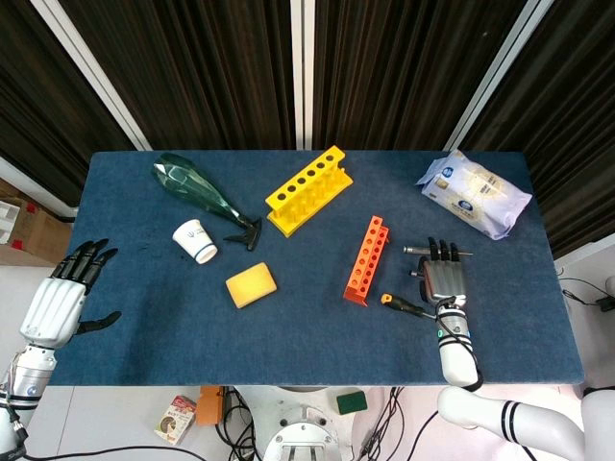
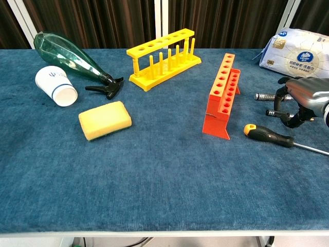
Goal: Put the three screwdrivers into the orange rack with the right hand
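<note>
Your right hand's fingers point(image 2: 282, 98) curl down over the two small metal-handled screwdrivers, tips at or just above the shafts; from these views you cannot tell whether they have closed on either one; the right hand point(image 1: 445, 279) itself sits palm-down on the table's right side, just beside the orange rack point(image 1: 366, 259); the upper small screwdriver point(image 2: 264, 96) pokes out left from under the fingers, and the lower small screwdriver point(image 2: 273, 112) lies just below it, both flat on the cloth; the black-and-orange screwdriver point(image 2: 269, 135) lies nearer you, handle end close to the rack's foot, its shaft running right under your wrist; the rack stands upright with every hole showing vacant; your left hand point(image 1: 65, 291) hangs off the table's left edge, fingers spread and holding nothing; farther out on the blue table point(image 1: 288, 327) sit a yellow sponge point(image 1: 251, 284), a paper cup point(image 1: 195, 240) on its side, a green spray bottle point(image 1: 202, 195) lying down, a yellow rack point(image 1: 308, 189) and a white packet point(image 1: 474, 193) at the far right corner
</note>
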You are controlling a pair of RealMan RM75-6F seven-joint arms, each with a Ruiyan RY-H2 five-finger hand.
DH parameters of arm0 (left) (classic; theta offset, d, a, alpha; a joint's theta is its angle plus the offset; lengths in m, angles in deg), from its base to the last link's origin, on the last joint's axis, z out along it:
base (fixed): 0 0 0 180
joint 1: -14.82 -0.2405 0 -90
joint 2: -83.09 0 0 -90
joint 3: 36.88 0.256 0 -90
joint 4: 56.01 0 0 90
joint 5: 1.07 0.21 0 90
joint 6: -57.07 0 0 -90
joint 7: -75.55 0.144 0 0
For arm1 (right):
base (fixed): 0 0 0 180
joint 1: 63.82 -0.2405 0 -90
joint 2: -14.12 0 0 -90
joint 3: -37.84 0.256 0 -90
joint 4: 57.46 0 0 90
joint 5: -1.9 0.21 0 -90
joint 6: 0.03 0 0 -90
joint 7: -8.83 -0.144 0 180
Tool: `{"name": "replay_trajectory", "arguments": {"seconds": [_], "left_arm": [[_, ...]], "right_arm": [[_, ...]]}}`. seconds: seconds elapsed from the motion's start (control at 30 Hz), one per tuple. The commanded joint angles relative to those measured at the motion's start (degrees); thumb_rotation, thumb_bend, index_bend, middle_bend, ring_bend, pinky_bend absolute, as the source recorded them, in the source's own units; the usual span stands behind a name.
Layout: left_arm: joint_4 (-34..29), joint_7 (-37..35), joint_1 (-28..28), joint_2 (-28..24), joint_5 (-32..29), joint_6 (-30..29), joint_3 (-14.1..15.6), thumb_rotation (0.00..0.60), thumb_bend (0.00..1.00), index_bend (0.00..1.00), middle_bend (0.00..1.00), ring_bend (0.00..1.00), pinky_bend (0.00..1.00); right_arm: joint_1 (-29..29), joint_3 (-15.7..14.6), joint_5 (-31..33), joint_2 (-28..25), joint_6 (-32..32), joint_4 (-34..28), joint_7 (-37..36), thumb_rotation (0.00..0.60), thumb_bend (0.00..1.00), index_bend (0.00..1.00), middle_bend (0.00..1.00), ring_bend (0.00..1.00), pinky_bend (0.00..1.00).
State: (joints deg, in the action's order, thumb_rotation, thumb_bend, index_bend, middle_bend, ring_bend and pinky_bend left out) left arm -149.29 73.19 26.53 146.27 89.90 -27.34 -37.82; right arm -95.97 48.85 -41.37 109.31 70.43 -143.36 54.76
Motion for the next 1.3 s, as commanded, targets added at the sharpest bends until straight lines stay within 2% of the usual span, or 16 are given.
{"name": "replay_trajectory", "arguments": {"seconds": [0.03,0.93,1.13,1.3], "left_arm": [[0.15,-0.22,0.02,0.01,-0.04,0.17,-0.03,0.6,0.04,0.12,0.04,0.03,0.19],[0.63,-0.5,-0.15,-0.08,-0.78,1.77,-0.14,0.6,0.04,0.12,0.04,0.03,0.19],[0.58,-0.46,-0.24,-0.17,-0.84,1.98,-0.06,0.6,0.04,0.12,0.04,0.03,0.19],[0.33,-0.14,-0.32,-0.29,-0.68,1.87,-0.08,0.6,0.04,0.12,0.04,0.03,0.19]], "right_arm": [[-0.12,-0.04,-0.17,0.41,0.1,0.47,-0.25,0.6,0.45,0.42,0.0,0.0,0.0],[-0.24,-0.75,-1.41,1.84,-0.13,3.28,-1.34,0.6,0.5,0.52,0.01,0.0,0.0],[0.46,-1.15,-3.89,0.98,0.2,2.32,-3.73,0.6,0.51,0.55,0.01,0.0,0.0],[1.92,-1.37,-8.4,-1.34,1.17,-0.32,-8.96,0.6,0.51,0.58,0.02,0.0,0.0]]}}
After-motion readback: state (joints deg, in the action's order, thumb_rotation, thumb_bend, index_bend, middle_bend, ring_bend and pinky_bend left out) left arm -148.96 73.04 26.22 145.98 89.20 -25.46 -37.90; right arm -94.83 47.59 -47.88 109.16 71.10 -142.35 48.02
